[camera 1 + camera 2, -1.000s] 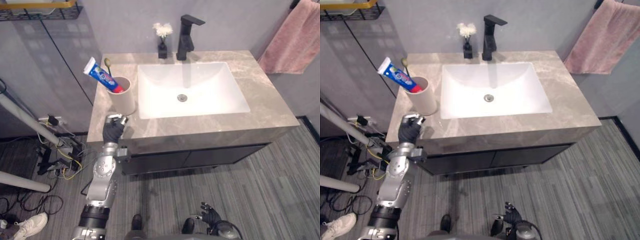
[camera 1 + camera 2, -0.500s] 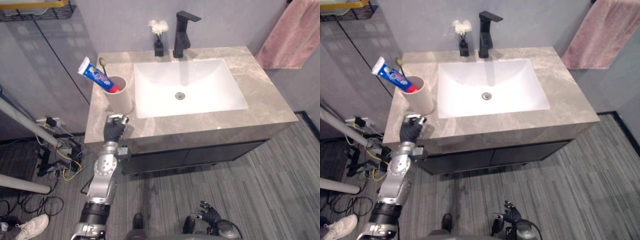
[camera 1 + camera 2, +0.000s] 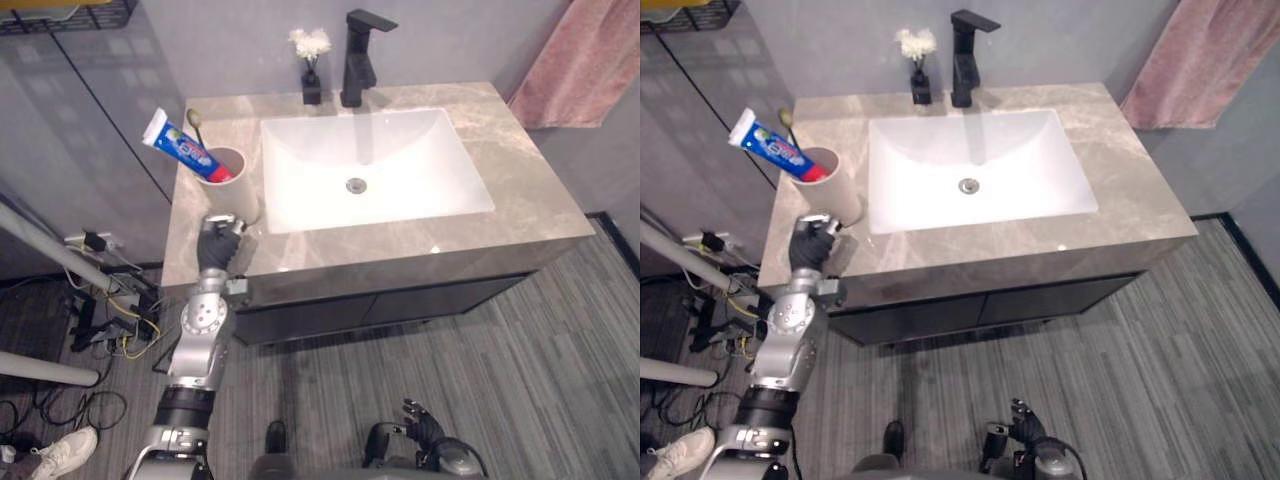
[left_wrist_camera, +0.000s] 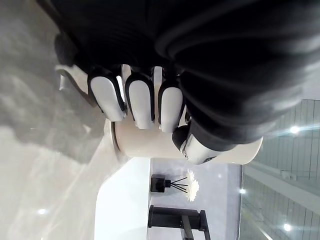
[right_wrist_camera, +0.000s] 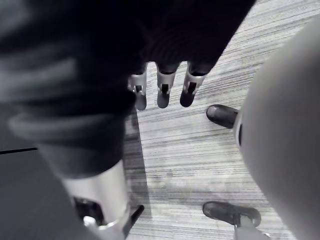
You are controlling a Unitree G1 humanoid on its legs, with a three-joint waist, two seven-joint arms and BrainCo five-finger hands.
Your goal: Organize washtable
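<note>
1. The left hand (image 3: pixel 216 246) sits over the front edge of the counter (image 3: pixel 520 175), left of the basin (image 3: pixel 420 160). In its wrist view the fingers (image 4: pixel 141 100) are bent in toward the palm, the thumb (image 4: pixel 196 146) is close under them, and nothing lies between.
2. The cup (image 3: pixel 230 182) stands upright just past those fingers, on the far side from the robot and just beside the basin's left rim. I cannot tell whether fingertips and cup wall touch.
3. I judge the next move turns on this: the cup is straight ahead of the left hand with its long axis vertical. A grasp would need the fingers to unfold and wrap its side.
4. In the cup, the toothpaste tube (image 3: pixel 180 148) leans up and away from the basin, and the toothbrush (image 3: pixel 196 125) stands nearly upright behind it.
5. The right hand (image 3: pixel 422 424) hangs low over the floor, well in front of the basin. Its fingers (image 5: pixel 162 92) are relaxed and hold nothing, so of the 2 hands the left is far nearer.
6. The tube carries blue and red print, but the lettering cannot be made out. No other writing shows.
7. Behind the basin stand the faucet (image 3: pixel 358 45) and a diffuser bottle (image 3: pixel 311 62). A pink towel (image 3: pixel 585 55) hangs to the basin's right.
</note>
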